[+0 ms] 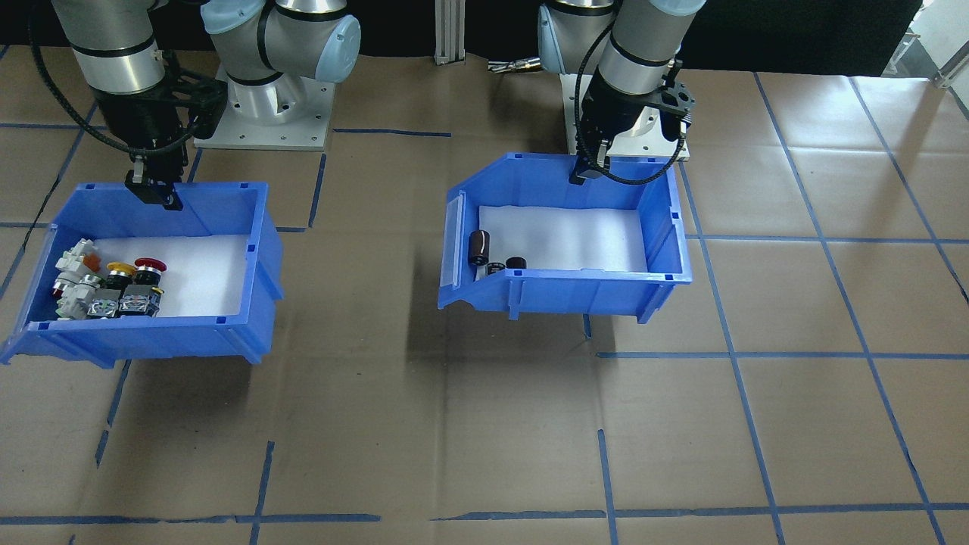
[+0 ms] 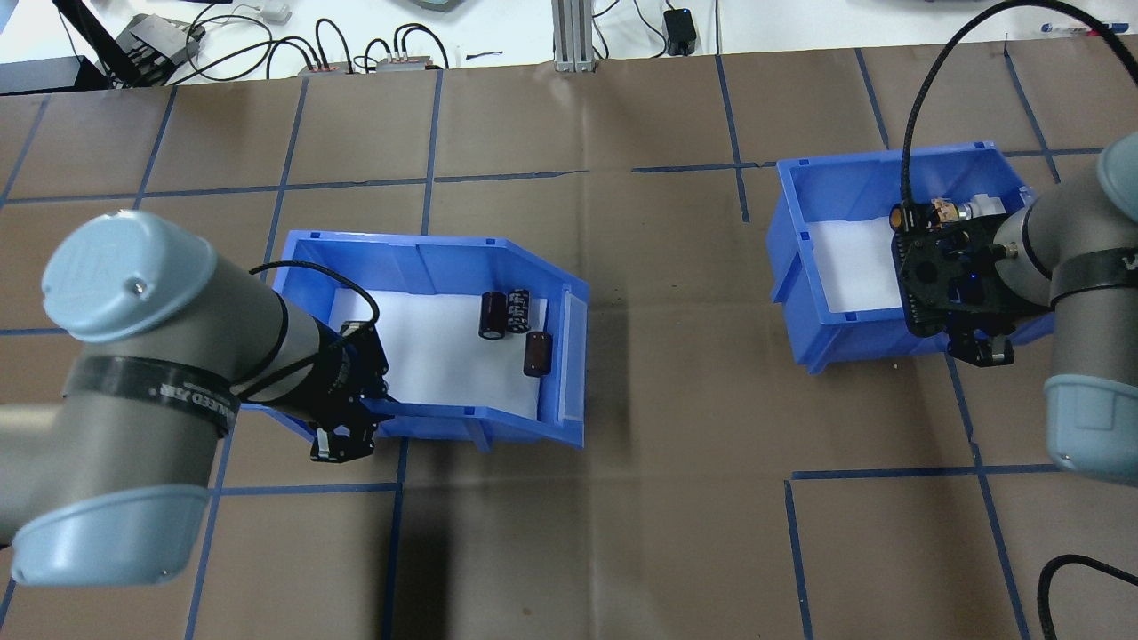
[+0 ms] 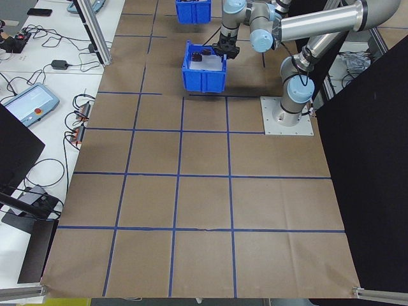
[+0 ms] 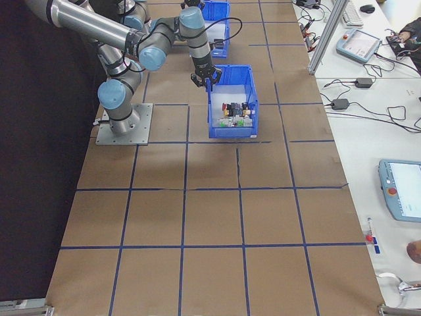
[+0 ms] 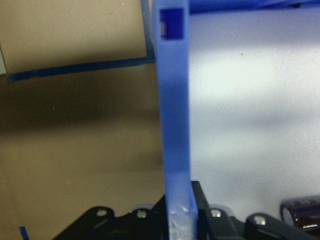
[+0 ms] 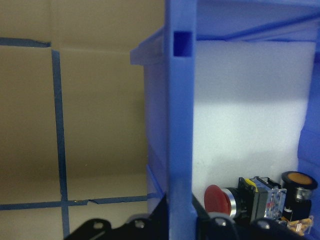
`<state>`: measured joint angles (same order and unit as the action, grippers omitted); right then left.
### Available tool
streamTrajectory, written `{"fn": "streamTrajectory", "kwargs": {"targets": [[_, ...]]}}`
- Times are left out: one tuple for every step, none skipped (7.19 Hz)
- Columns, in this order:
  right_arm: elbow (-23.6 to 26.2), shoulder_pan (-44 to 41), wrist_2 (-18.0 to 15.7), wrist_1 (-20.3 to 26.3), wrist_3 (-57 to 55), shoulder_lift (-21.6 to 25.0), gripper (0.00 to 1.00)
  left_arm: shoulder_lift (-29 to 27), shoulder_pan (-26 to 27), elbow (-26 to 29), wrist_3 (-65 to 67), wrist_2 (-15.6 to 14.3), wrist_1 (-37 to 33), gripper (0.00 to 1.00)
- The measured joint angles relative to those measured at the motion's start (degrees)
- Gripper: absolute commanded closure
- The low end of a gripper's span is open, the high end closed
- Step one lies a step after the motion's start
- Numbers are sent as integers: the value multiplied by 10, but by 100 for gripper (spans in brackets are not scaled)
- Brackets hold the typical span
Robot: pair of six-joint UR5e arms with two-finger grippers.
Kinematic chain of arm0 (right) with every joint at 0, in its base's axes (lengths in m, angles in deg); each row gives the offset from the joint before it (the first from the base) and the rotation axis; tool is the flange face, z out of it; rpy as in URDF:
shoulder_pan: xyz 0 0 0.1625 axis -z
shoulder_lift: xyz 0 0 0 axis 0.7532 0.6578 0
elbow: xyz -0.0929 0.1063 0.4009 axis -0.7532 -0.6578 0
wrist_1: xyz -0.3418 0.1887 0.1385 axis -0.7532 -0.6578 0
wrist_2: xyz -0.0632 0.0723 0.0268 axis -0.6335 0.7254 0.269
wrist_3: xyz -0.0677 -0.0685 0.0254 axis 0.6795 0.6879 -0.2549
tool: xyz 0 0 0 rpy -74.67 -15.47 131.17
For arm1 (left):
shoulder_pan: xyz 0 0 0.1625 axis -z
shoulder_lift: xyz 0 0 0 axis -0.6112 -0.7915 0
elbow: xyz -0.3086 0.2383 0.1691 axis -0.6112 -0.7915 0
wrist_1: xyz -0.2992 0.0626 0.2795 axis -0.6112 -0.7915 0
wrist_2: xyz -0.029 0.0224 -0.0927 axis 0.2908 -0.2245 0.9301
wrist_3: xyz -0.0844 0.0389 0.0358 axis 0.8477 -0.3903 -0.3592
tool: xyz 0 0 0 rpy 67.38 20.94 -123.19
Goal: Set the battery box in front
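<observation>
1. The left end effector (image 2: 342,437) is clamped on the rear wall of the battery box (image 2: 444,267), which looks raised off the bench (image 2: 676,498).
2. A thin-wall pinch could slip, tipping the box and spilling its cylinders (image 2: 516,324).
3. The right end effector (image 2: 978,347) likewise grips the switch bin (image 2: 800,267).

A blue bin wall (image 6: 180,125) rose straight up from between the right gripper (image 6: 181,220) jaws, which clamped its rim. Right of it lay white foam (image 6: 245,115), with a red push-button (image 6: 219,199) and an orange-capped switch (image 6: 298,181) near the tool.

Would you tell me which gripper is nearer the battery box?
Left. The left gripper clamps the battery box wall; the right gripper grips the other bin.
</observation>
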<state>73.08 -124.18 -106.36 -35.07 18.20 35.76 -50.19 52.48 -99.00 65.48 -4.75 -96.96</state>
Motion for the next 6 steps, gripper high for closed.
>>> {"fn": "streamTrajectory", "kwargs": {"targets": [[-13,3,7,1,15,-15,96,-41,-11,54,-13,-3,-14,100],[-22,11,15,4,28,-28,96,-100,-13,119,-17,-6,-20,100],[-24,19,22,5,35,-33,96,-158,-7,179,-15,-5,-22,100],[-24,25,25,6,37,-35,96,-219,13,237,3,-3,-20,100],[-24,27,26,7,36,-35,96,-280,45,294,36,-3,-16,100],[-23,28,26,8,33,-35,96,-338,78,350,72,-3,-14,99]]}}
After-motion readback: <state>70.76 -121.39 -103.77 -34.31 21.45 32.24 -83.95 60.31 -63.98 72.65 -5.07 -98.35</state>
